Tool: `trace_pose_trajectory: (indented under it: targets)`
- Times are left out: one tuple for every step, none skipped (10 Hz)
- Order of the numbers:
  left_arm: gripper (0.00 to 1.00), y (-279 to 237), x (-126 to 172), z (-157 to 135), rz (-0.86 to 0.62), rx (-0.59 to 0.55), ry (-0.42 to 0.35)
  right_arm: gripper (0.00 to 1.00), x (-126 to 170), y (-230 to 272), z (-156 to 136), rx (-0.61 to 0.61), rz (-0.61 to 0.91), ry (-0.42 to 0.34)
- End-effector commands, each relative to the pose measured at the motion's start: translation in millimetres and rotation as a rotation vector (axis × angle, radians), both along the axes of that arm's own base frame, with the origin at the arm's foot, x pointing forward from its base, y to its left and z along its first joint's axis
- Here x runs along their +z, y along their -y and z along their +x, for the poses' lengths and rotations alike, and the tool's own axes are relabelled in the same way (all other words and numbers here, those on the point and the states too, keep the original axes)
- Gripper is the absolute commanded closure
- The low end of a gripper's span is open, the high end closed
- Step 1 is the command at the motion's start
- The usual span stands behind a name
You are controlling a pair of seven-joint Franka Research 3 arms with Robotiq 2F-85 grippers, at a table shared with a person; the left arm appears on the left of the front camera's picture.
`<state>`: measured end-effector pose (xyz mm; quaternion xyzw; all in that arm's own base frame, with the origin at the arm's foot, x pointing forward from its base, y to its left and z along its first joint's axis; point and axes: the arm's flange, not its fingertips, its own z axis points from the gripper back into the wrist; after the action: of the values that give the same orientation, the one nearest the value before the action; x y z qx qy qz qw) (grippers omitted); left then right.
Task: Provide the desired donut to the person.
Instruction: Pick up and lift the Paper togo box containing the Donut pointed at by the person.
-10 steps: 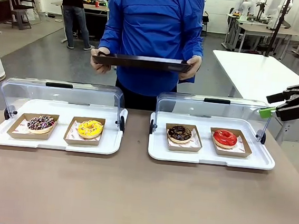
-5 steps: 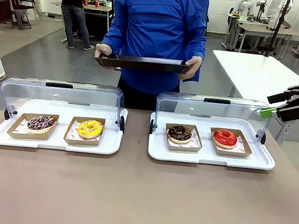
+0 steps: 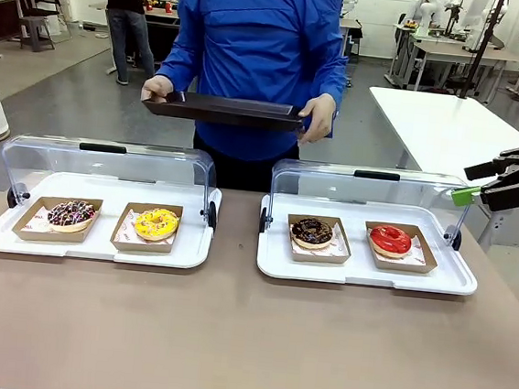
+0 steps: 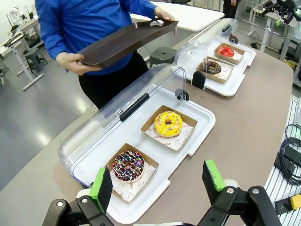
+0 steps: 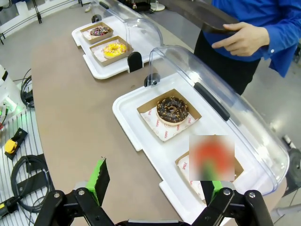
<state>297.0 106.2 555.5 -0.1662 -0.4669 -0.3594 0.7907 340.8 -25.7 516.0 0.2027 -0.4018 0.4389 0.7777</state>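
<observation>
Brown table (image 3: 227, 339), 2 open donut cases (image 3: 98, 252), person (image 3: 254, 56) holding dark tray (image 3: 226, 110)

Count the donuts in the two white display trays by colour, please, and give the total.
Chocolate-glazed donuts: 2
Yellow donut: 1
Red donut: 1
Total: 4
</observation>
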Motion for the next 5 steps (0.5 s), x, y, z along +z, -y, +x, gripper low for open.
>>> trace_pose_trajectory:
  targets:
    - [0.00, 0.2, 0.1, -0.6, -0.006, -0.003, -0.003, 0.00, -1.5, -0.8, 2.4, 0.014, 0.014, 0.006]
    - [0.00, 0.2, 0.1, -0.6, -0.006, -0.003, -0.003, 0.00, -1.5, -0.8, 2.4, 0.014, 0.014, 0.006]
    - [0.00, 0.2, 0.1, -0.6, -0.006, -0.003, -0.003, 0.00, -1.5, -0.8, 2.4, 0.014, 0.014, 0.006]
    - [0.00, 0.2, 0.1, -0.6, -0.006, -0.003, -0.003, 0.00, -1.5, -0.8, 2.4, 0.014, 0.014, 0.006]
    - [0.00, 0.2, 0.1, -0.6, -0.006, -0.003, -0.003, 0.00, -1.5, -0.8, 2.4, 0.014, 0.014, 0.006]
